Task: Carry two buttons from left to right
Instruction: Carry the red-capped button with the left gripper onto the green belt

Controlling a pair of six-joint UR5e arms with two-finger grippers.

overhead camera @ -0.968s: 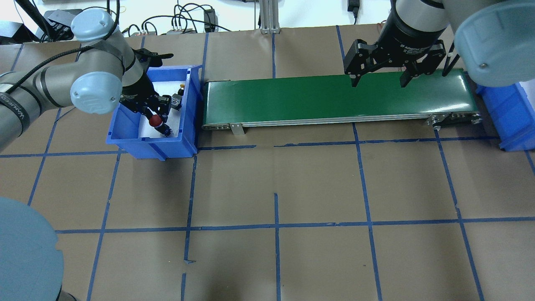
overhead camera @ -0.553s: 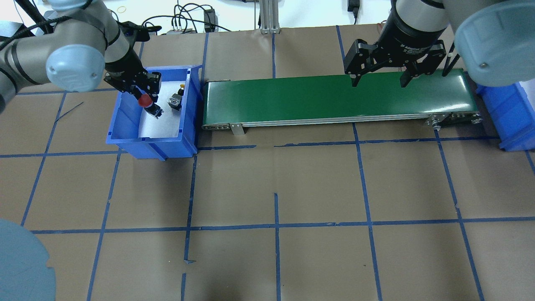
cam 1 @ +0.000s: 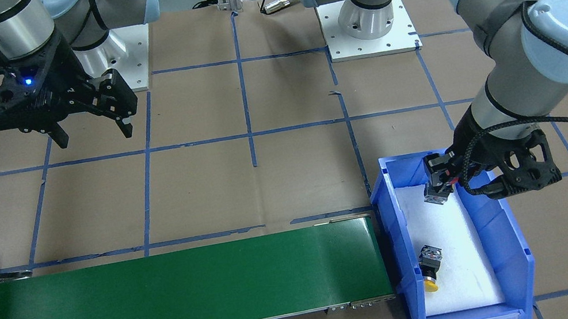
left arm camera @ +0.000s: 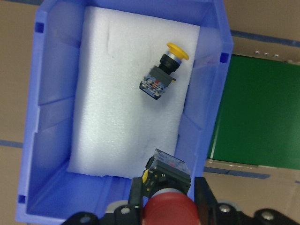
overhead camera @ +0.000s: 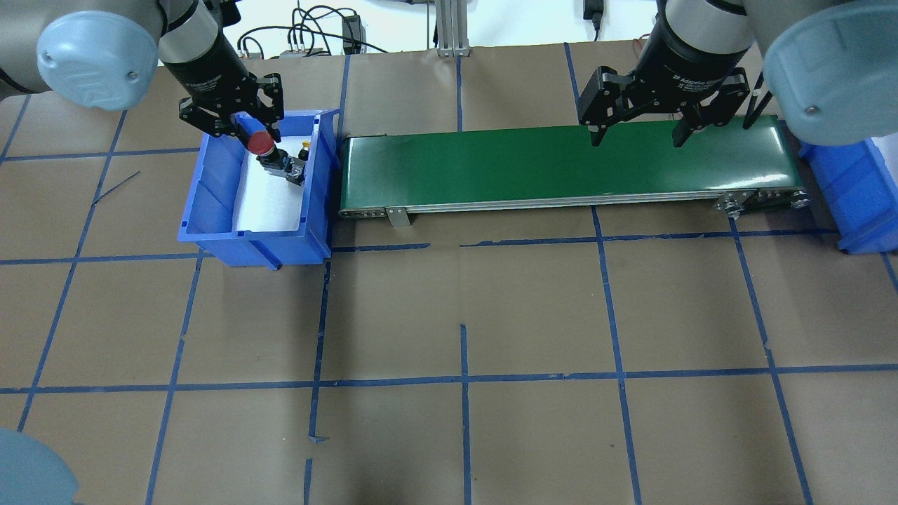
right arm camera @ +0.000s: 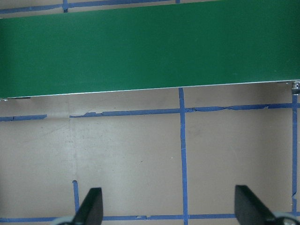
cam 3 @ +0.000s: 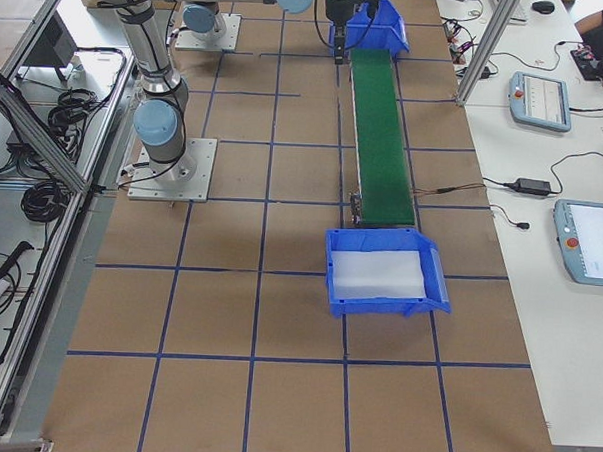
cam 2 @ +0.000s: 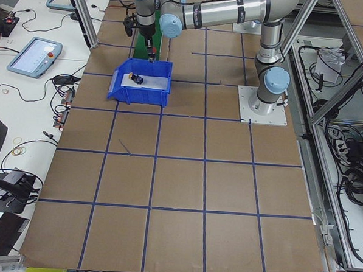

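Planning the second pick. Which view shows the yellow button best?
Left wrist: the yellow button lies large and unobstructed. Front-facing shows it smaller; overhead small and partly covered; exterior left a speck; the others, not at all.

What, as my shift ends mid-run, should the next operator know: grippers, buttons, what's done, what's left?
Left gripper: shut on the red button, held above the left bin.
Right gripper: open and empty, hovering near the right part of the green conveyor.
Yellow button: lying on its side on the foam in the left bin.
Done: red button grasped. The right bin holds no button.
Left: get both buttons to the right bin, red first, then yellow.
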